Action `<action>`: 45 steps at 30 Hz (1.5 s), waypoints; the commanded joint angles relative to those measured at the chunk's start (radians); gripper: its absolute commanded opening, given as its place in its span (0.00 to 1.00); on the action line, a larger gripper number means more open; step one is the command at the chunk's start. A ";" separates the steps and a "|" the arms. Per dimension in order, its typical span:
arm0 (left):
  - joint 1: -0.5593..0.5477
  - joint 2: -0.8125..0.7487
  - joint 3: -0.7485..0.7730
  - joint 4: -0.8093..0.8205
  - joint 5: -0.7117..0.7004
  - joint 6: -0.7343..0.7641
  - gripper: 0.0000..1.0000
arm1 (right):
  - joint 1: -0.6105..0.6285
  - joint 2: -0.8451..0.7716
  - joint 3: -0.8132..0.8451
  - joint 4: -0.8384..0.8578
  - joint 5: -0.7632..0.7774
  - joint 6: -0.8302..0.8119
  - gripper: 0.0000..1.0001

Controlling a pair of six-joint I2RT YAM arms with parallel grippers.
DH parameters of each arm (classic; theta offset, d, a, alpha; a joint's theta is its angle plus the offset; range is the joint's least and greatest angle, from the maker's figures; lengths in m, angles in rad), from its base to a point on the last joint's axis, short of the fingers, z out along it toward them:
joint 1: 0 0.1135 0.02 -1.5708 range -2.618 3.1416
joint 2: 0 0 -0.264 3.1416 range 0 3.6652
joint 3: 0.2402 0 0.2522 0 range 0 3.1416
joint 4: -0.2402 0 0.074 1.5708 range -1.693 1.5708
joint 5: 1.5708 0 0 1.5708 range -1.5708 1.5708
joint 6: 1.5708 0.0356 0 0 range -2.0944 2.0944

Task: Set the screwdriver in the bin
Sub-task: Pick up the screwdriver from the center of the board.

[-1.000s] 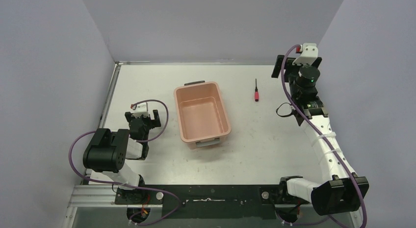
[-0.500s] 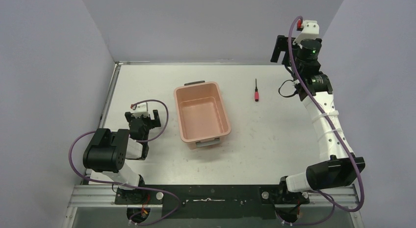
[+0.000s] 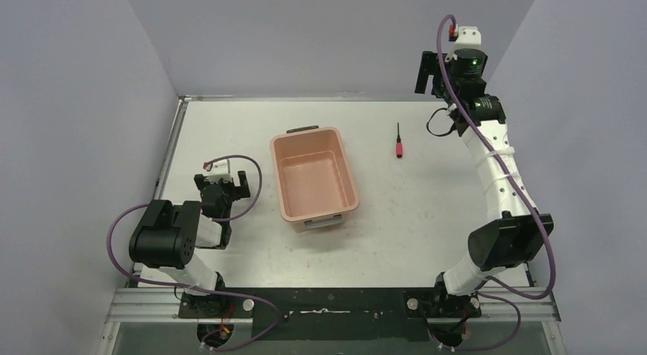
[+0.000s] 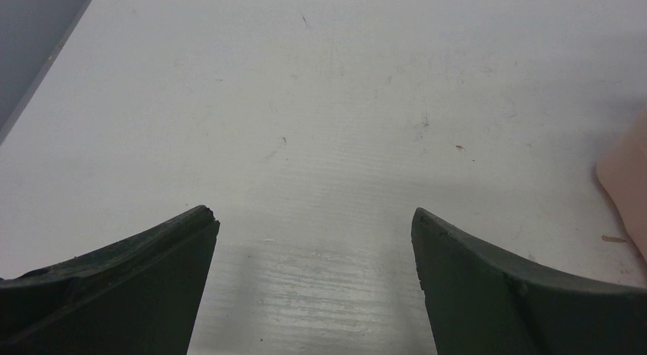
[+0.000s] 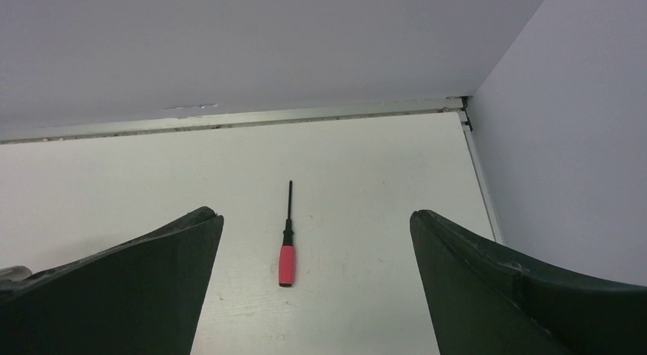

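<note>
The screwdriver (image 3: 397,141), with a thin black shaft and a short red handle, lies flat on the white table right of the bin, handle toward me. The salmon-pink bin (image 3: 276,179) stands empty at mid-table; its edge shows at the right of the left wrist view (image 4: 629,195). My right gripper (image 3: 427,72) is open and empty, raised at the far right, right of the screwdriver. In the right wrist view the screwdriver (image 5: 286,248) lies below and between the open fingers of the right gripper (image 5: 311,215). My left gripper (image 3: 221,183) is open and empty, low over the table left of the bin, as the left wrist view (image 4: 313,211) shows.
Grey walls enclose the table at the back (image 3: 328,42), left and right. A metal strip (image 5: 305,114) runs along the table's far edge. The right arm's purple cable (image 3: 488,164) hangs along its links.
</note>
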 commanded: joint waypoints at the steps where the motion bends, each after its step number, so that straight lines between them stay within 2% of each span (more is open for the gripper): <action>1: 0.001 -0.008 0.014 0.039 0.007 0.006 0.97 | 0.009 0.093 0.048 -0.045 0.029 0.002 1.00; 16: 0.001 -0.007 0.014 0.039 0.007 0.006 0.97 | 0.011 0.370 0.006 -0.009 -0.018 0.043 1.00; 33: 0.001 -0.008 0.014 0.039 0.007 0.006 0.97 | 0.011 0.570 -0.109 0.073 -0.079 0.047 0.96; 37: 0.001 -0.007 0.014 0.038 0.007 0.006 0.97 | 0.010 0.607 -0.110 0.077 -0.090 0.048 0.89; 40: 0.001 -0.007 0.014 0.038 0.007 0.006 0.97 | 0.011 0.630 -0.111 0.081 -0.092 0.048 0.79; 43: 0.001 -0.007 0.014 0.040 0.007 0.006 0.97 | 0.010 0.643 -0.110 0.079 -0.092 0.048 0.65; 45: 0.001 -0.006 0.014 0.039 0.007 0.006 0.97 | 0.011 0.647 -0.111 0.079 -0.092 0.047 0.51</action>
